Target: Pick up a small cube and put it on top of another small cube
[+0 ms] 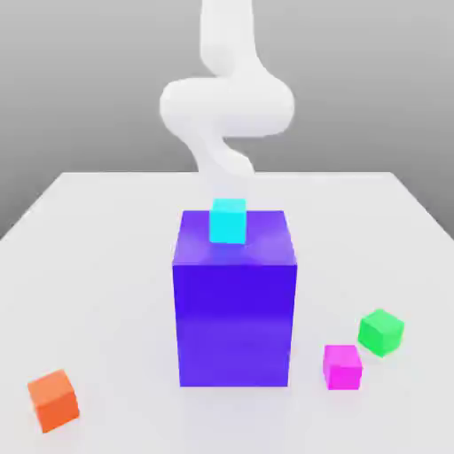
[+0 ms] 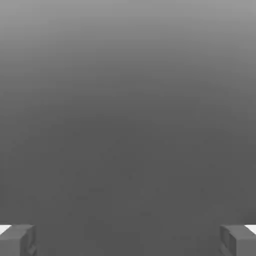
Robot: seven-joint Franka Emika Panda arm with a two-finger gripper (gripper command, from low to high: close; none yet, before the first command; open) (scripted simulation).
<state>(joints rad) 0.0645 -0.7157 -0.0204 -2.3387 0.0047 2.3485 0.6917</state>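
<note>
The claw stands open (wide, really) against a plain grey expanse.

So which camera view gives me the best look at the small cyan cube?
The exterior view: the small cyan cube appears there whole against the large blue block. In the hand view I can't make it out.

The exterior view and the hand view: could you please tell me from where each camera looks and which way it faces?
Exterior view: off the arm, facing the robot across the table and looking somewhat down on the large blue block and small cubes; the white arm comes in from the top.
Hand view: on the robot's hand, looking out past the open pincer, whose two fingers show at the picture's edge, toward a plain grey expanse I cannot identify.
Shared: the robot itself, as arm in one and fingers in the other; I can match no cube between them.
</note>
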